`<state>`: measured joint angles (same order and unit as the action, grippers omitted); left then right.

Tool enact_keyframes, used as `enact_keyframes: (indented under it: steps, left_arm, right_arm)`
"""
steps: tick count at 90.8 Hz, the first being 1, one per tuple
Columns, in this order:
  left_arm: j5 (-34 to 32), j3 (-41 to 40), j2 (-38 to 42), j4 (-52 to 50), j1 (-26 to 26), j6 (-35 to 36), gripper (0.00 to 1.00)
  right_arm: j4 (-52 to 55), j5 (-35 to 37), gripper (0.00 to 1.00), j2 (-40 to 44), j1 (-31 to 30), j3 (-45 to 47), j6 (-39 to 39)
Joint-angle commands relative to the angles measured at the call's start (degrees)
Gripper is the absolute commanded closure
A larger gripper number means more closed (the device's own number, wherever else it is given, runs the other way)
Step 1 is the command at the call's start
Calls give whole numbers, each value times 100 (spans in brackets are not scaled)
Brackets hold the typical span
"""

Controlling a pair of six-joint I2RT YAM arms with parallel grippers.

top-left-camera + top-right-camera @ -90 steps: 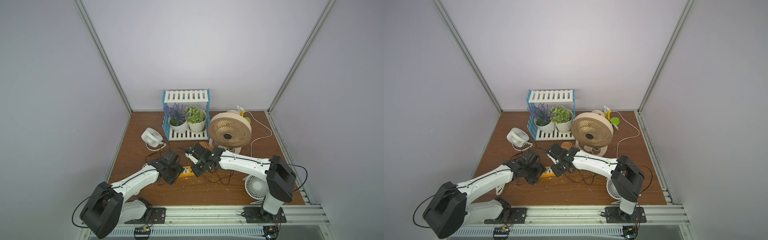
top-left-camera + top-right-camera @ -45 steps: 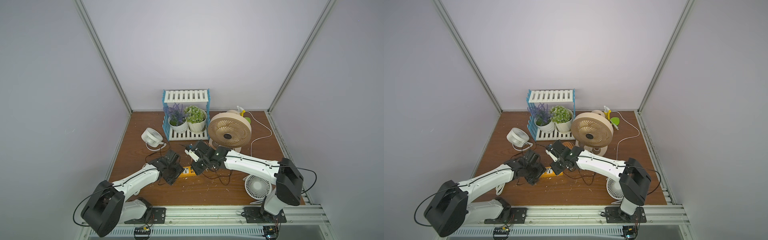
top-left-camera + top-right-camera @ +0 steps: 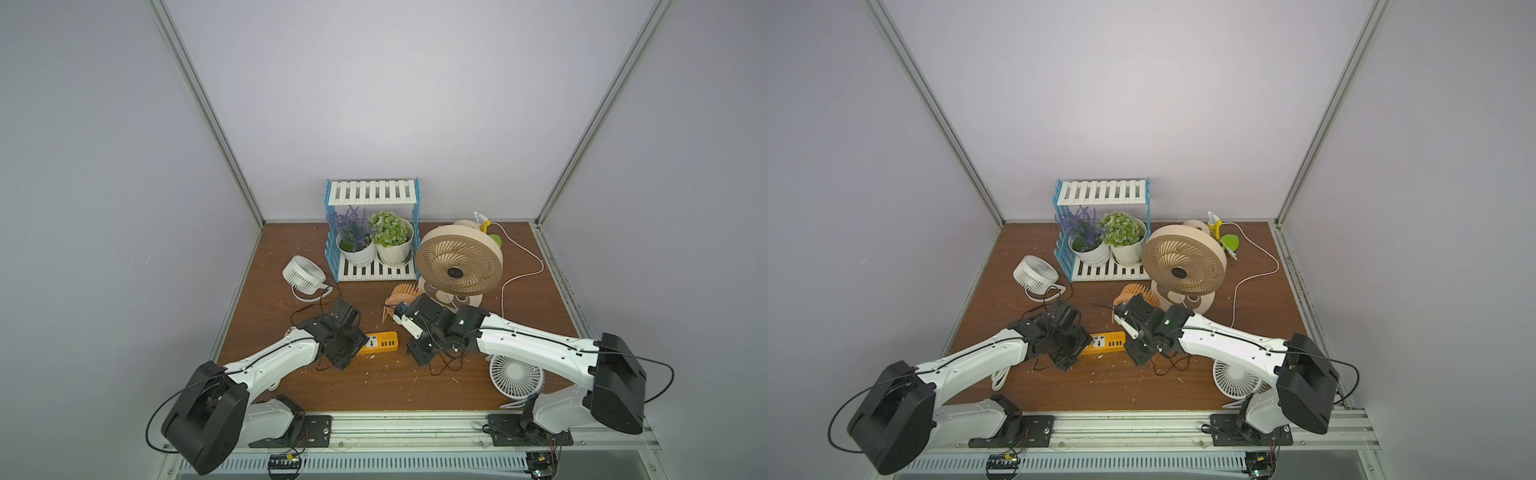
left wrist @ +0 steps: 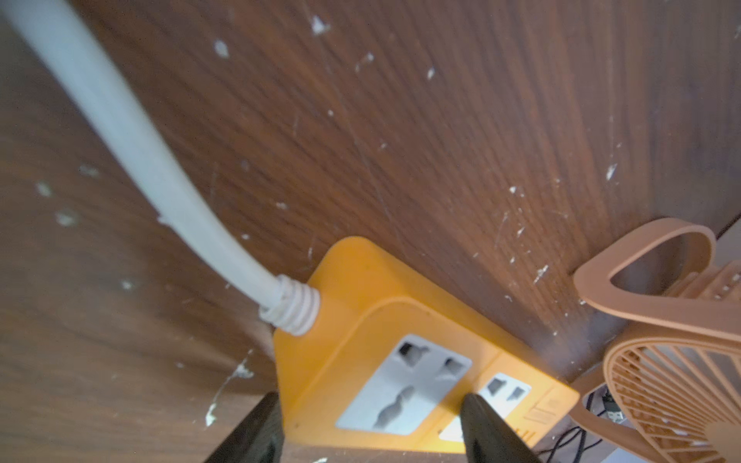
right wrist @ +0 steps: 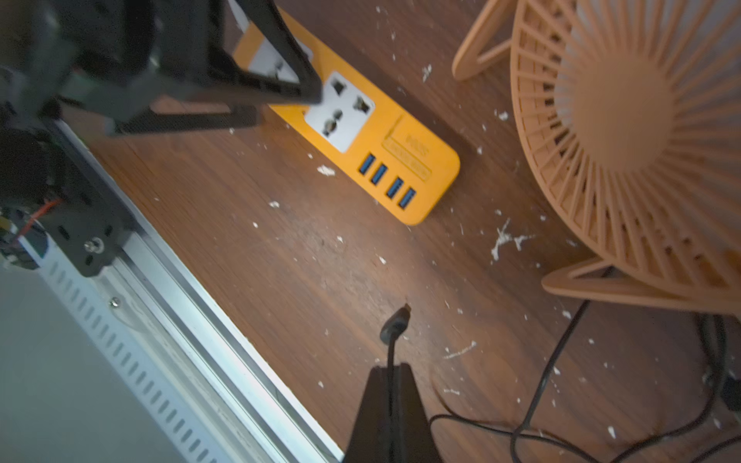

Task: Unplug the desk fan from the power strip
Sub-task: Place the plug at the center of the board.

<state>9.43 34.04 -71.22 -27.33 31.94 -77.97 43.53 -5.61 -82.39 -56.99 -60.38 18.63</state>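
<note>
Near the lower middle of both top views, the orange power strip (image 3: 380, 341) (image 3: 1106, 343) lies flat on the brown bench (image 3: 415, 386). Over its cord end stands the left end effector (image 4: 369, 421) with its fingers apart. One finger (image 4: 252, 433) is just beside the strip's side, and the other is over the top face, between the two white sockets. The right end effector (image 5: 389, 371) is pressed together on a thin black cable (image 5: 391, 348). The small plug (image 5: 397, 320) sticks out past its tips, apart from the strip's blue ports and near an orange fan (image 5: 621, 120).
</note>
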Motion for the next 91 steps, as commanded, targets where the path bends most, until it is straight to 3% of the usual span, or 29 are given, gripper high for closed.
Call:
enact_keyframes:
  steps: [1,19,47,77,91]
  left_arm:
    - [-323,-196,-70,-760,38,-40,29]
    - [-310,-258,-65,-722,42,-60,29]
    - [-351,-195,-17,-736,39,-54,29]
    - [-449,-205,169,-788,40,-60,27]
    - [-530,-177,258,-806,47,-60,26]
  right_arm:
    - [299,90,100,267,-1,240,18]
    - [376,-113,100,223,-1,418,-36]
    - [-627,-64,98,-75,13,522,245]
    - [-660,231,65,-160,48,240,146]
    - [-349,600,60,316,141,198,125]
